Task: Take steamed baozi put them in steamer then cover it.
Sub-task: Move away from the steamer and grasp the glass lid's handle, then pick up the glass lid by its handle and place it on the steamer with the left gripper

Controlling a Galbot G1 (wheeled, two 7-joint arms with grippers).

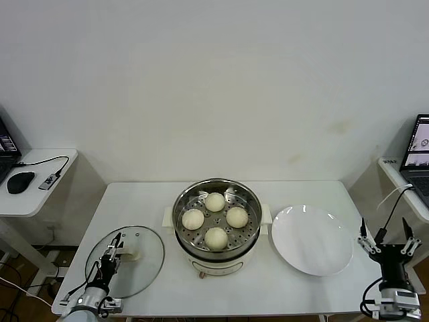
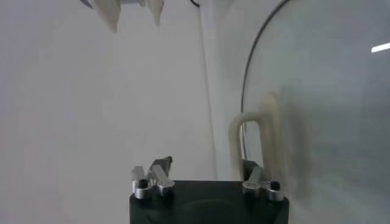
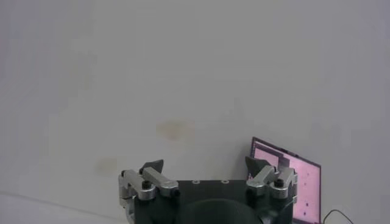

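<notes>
No text, label, brand or number can be read anywhere; the laptop screen (image 1: 421,144) on the side table at the right edge shows only pink-white windows, their contents too small to make out

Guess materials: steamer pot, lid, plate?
Steamer: polished metal, likely stainless, with bright reflective wall and perforated tray; its base looks like cream plastic. Cover: clear glass, since the table shows through it, with a thin metal rim and cream handle, probably plastic. Plate: glossy white, ceramic or melamine; can't tell which.
</notes>
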